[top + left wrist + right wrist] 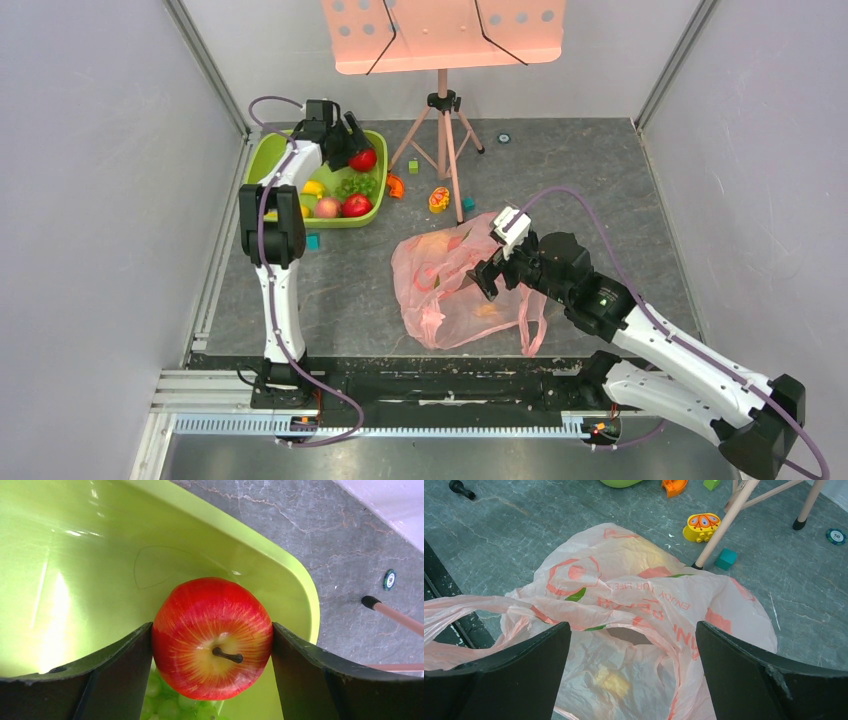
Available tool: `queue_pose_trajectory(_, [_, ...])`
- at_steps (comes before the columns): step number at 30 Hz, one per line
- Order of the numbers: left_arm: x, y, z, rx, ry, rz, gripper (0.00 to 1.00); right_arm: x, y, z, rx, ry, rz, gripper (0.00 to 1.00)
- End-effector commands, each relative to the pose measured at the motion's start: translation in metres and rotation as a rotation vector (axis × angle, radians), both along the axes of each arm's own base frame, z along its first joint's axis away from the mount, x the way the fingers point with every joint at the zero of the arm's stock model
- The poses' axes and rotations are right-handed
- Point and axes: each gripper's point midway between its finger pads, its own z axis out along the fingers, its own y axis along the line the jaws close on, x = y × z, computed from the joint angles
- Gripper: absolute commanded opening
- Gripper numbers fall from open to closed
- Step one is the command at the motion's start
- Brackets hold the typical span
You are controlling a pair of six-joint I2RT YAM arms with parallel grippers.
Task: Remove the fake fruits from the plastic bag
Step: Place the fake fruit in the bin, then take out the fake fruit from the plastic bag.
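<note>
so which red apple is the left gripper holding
The apple at the far end of the green basin, pinched in the left gripper. The other red apple lies loose by the basin's near right corner.

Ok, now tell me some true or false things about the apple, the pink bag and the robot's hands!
1. The left gripper holds a red apple. True.
2. The right gripper grips a banana. False: it is open and empty, above the plastic bag.
3. The red apple hangs over the plastic bag. False: it is over the green basin.
4. A yellow shape shows through the plastic bag. True.
</note>
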Motion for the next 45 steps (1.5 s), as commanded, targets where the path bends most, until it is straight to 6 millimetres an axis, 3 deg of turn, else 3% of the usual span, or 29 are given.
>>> queue_pose_trajectory(1, [0.013, 0.001, 0.015, 0.014, -0.063, -0.035, 0.86, 0.001, -0.003, 0.011, 0.014, -0.035, -0.011, 0.98])
queue_pose_trajectory(5, [0.012, 0.001, 0.013, 0.015, -0.055, -0.04, 0.92, 0.003, -0.007, 0.014, 0.012, -0.043, -0.033, 0.98])
queue_pose_trajectory(15, [0.009, 0.001, 0.013, 0.021, -0.038, -0.048, 0.94, -0.001, -0.013, 0.021, 0.02, -0.046, -0.04, 0.98])
queue_pose_trajectory(18, [0.007, 0.005, 0.027, 0.036, -0.054, -0.036, 0.97, -0.002, -0.014, 0.026, 0.028, -0.054, -0.043, 0.98])
queue_pose_trajectory(29, [-0.007, 0.014, 0.114, 0.047, -0.17, -0.015, 1.0, -0.013, -0.024, 0.04, 0.048, -0.085, -0.033, 0.98])
queue_pose_trajectory(35, [-0.037, 0.017, 0.159, 0.024, -0.218, -0.008, 1.0, -0.029, -0.013, 0.04, 0.104, -0.028, 0.044, 0.99])
queue_pose_trajectory(40, [-0.078, -0.001, 0.187, -0.077, -0.27, -0.041, 1.0, -0.039, -0.003, 0.023, 0.132, 0.051, 0.087, 0.93])
queue_pose_trajectory(45, [-0.125, -0.036, 0.183, -0.108, -0.278, -0.123, 0.98, -0.043, 0.006, 0.001, 0.174, 0.127, 0.097, 0.87])
